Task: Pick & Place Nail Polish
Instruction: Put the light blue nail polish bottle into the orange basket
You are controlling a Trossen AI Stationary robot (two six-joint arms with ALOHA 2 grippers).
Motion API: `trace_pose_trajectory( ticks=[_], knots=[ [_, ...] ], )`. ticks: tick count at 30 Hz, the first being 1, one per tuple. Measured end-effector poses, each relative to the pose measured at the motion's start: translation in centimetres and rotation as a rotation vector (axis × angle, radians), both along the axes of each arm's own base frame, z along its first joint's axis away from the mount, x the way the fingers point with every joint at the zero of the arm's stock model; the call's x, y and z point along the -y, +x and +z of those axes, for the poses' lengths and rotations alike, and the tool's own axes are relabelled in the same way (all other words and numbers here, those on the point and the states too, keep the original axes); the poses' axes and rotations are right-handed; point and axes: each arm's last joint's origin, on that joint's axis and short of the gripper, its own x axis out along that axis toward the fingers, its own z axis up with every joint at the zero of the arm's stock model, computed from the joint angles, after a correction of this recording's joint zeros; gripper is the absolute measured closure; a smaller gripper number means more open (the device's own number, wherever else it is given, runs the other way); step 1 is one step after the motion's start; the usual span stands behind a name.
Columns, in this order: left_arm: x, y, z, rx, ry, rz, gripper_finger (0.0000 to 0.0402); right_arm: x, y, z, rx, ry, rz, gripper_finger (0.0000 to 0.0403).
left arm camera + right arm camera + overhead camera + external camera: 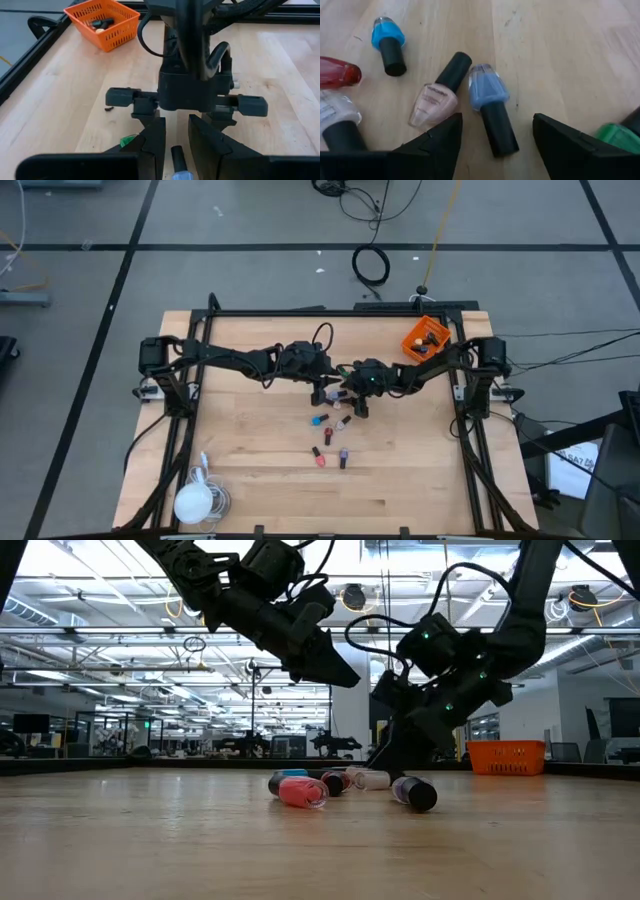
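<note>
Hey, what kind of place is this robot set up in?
Probably a big open robotics lab or industrial workspace: exposed ceiling trusses with strip lights, more workstations in the background, and black cables on the grey concrete floor beyond the pale wooden table.
</note>
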Motion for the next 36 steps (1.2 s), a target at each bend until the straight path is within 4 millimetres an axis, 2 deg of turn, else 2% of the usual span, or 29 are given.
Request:
trace_pose_trajectory(
  ticks=[8, 17, 20, 24, 27, 30, 36],
  knots=[
    [0.0, 0.0, 0.0, 0.003, 0.008, -0.003, 0.0321, 0.0, -0.1, -0.3, -0.022, 0.001, -0.005, 0.0232],
    [0.0, 0.0, 0.0, 0.003, 0.007, -0.003, 0.0321, -0.1, -0.3, -0.6, -0.057, -0.022, 0.021, 0.0348],
    [0.0, 0.0, 0.0, 0.003, 0.007, -0.002, 0.0321, -0.1, -0.3, -0.5, -0.056, -0.023, 0.022, 0.0354],
    [0.0, 0.0, 0.0, 0.003, 0.006, -0.001, 0.0321, -0.2, -0.6, 1.0, -0.037, -0.019, 0.022, 0.0354],
    [0.0, 0.1, 0.1, 0.013, 0.0, 0.002, 0.0321, -0.5, -0.9, 3.0, 0.003, -0.051, 0.031, 0.0354],
    [0.0, 0.1, 0.3, 0.033, -0.019, 0.012, 0.0321, -1.2, -1.4, 5.2, 0.029, -0.153, -0.002, 0.0354],
    [0.1, 0.3, 0.6, 0.075, -0.131, 0.067, 0.0321, -2.7, -3.3, 7.5, -0.036, -0.372, -0.138, 0.0354]
  ],
)
